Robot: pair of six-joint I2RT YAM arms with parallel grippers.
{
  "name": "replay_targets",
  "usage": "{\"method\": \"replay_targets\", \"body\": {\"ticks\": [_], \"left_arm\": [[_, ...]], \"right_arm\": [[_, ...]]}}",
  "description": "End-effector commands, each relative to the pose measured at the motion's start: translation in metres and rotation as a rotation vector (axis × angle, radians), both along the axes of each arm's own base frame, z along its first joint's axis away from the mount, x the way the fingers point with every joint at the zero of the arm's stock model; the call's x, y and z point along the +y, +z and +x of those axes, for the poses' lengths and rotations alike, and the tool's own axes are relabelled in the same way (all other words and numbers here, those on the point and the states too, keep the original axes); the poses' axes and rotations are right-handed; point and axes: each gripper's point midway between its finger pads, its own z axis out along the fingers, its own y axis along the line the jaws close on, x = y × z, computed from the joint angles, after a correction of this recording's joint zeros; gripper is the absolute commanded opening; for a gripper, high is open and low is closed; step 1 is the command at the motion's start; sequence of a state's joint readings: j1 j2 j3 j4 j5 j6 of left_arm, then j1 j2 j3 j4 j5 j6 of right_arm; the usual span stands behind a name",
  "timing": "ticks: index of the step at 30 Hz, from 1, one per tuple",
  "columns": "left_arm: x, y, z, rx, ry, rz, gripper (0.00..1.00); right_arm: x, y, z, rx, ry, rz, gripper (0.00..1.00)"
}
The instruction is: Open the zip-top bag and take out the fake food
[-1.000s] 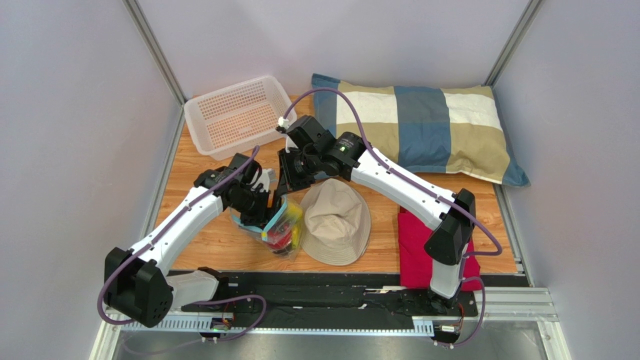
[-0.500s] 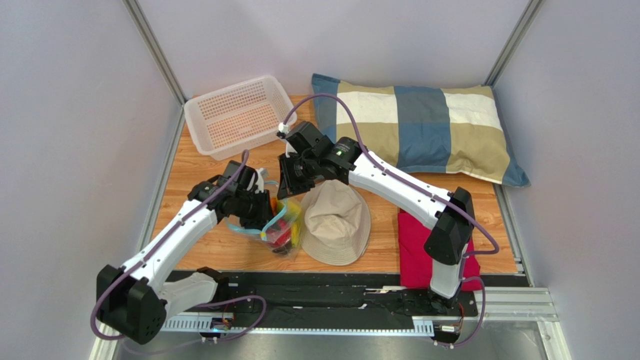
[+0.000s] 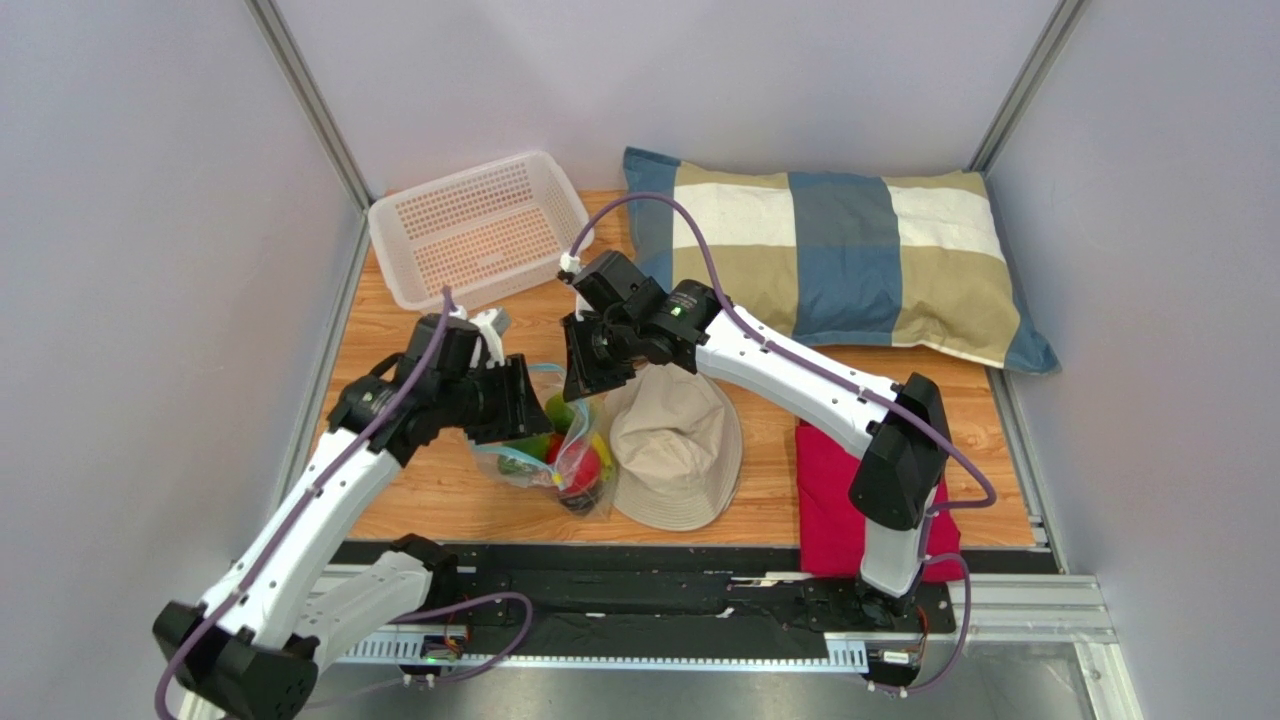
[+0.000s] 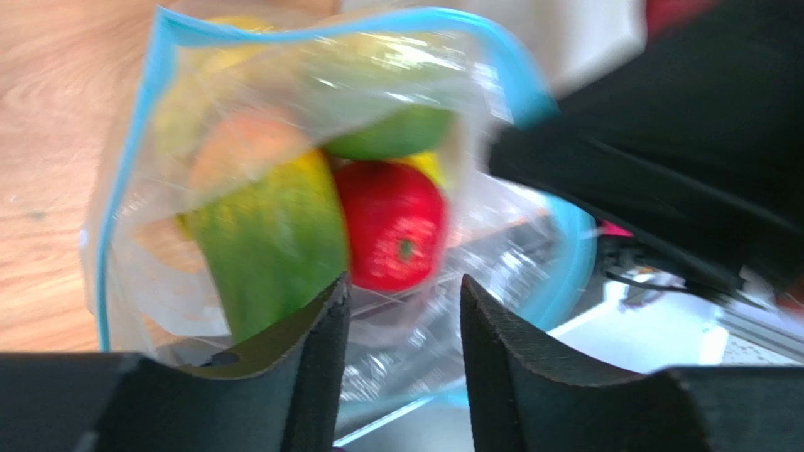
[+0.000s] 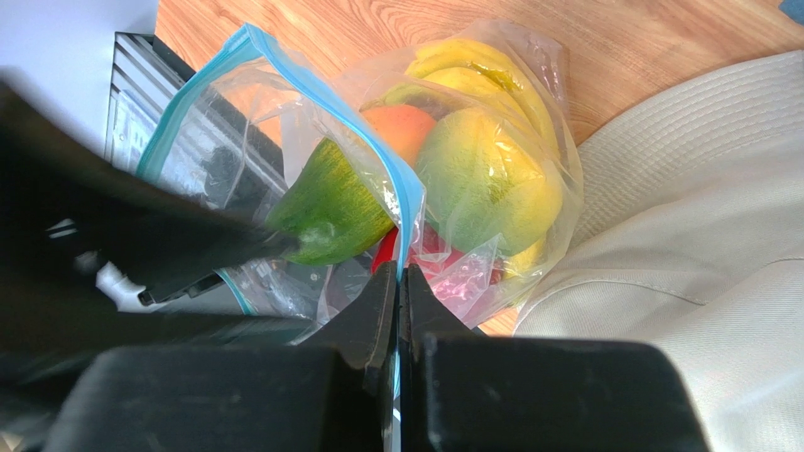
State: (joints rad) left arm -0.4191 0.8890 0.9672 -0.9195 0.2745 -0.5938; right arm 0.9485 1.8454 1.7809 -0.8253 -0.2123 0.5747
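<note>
1. Right jaws are pressing together, pinching the light blue zip strip of the zip-top bag [image 5: 316, 99] at one lip of its mouth. The strip is running straight down into the seam between them.
2. Left jaws are standing apart with a clear gap. Crinkled film from the bag's other lip is showing in that gap, and I cannot tell whether either pad is touching it.
3. The bag's mouth is gaping between the two sets of jaws, with the blue strip looping round the opening.
4. The fake food [image 5: 481, 179] is sitting inside the bag, all crowded behind the film: a red apple [image 4: 392, 226], a long green piece [image 4: 274, 250], an orange [image 5: 401, 127] and yellow bananas [image 5: 472, 61].
5. The bag is sitting on the wooden bench [image 3: 436, 495] toward the near edge. Its right side is lying against the brim of a beige hat [image 3: 676, 443].
6. The left arm [image 3: 331, 480] is reaching in from the left. The right arm [image 3: 796, 375] is stretching across above the hat, and the two are meeting over the bag.
7. Further out, a white mesh basket [image 3: 481, 225] is sitting at the back left and a checked pillow [image 3: 842, 255] at the back right. A red cloth [image 3: 824, 510] is lying just right of the hat.
</note>
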Motion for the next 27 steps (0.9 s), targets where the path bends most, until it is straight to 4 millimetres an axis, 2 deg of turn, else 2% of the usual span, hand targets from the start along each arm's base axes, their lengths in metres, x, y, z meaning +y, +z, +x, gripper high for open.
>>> {"method": "replay_targets", "body": {"ticks": [1,2,4,5,8,11,14,15,17,19,21,22,25,27], "left_arm": [[0.013,-0.027,0.009,0.079,0.078,0.107,0.54],[0.015,-0.021,0.013,0.041,0.063,0.125,0.54],[0.022,-0.015,0.017,0.014,0.052,0.173,0.66],[0.026,-0.007,0.02,-0.014,0.041,0.203,0.68],[0.042,-0.017,0.016,0.051,0.017,0.323,0.81],[0.046,-0.036,0.009,0.165,0.006,0.38,0.81],[0.037,-0.048,0.008,0.204,-0.003,0.342,0.74],[0.036,-0.05,0.008,0.209,0.006,0.34,0.68],[0.034,-0.058,0.01,0.219,0.017,0.331,0.66],[0.032,-0.065,0.01,0.235,0.02,0.326,0.69],[0.028,-0.075,0.01,0.261,0.015,0.314,0.81],[0.026,-0.078,0.01,0.27,0.016,0.305,0.83],[0.023,-0.092,0.016,0.277,0.043,0.297,0.84],[0.023,-0.104,0.021,0.279,0.059,0.304,0.79]], "right_arm": [[0.005,0.039,0.001,-0.058,0.014,0.096,0.0],[0.006,0.039,0.0,-0.057,0.017,0.098,0.0],[0.006,0.039,-0.002,-0.05,0.027,0.098,0.0],[0.006,0.038,-0.003,-0.047,0.027,0.098,0.0],[0.005,0.036,-0.004,-0.044,0.032,0.096,0.0],[0.006,0.037,-0.003,-0.051,0.036,0.096,0.0],[0.007,0.041,-0.002,-0.056,0.037,0.105,0.0],[0.007,0.041,-0.002,-0.058,0.037,0.104,0.0],[0.007,0.039,-0.003,-0.055,0.036,0.1,0.0],[0.006,0.038,-0.003,-0.052,0.036,0.101,0.0],[0.007,0.037,-0.004,-0.049,0.038,0.102,0.0],[0.006,0.036,-0.003,-0.048,0.036,0.099,0.0],[0.006,0.034,-0.003,-0.045,0.031,0.104,0.0],[0.007,0.03,-0.004,-0.035,0.032,0.1,0.0]]}}
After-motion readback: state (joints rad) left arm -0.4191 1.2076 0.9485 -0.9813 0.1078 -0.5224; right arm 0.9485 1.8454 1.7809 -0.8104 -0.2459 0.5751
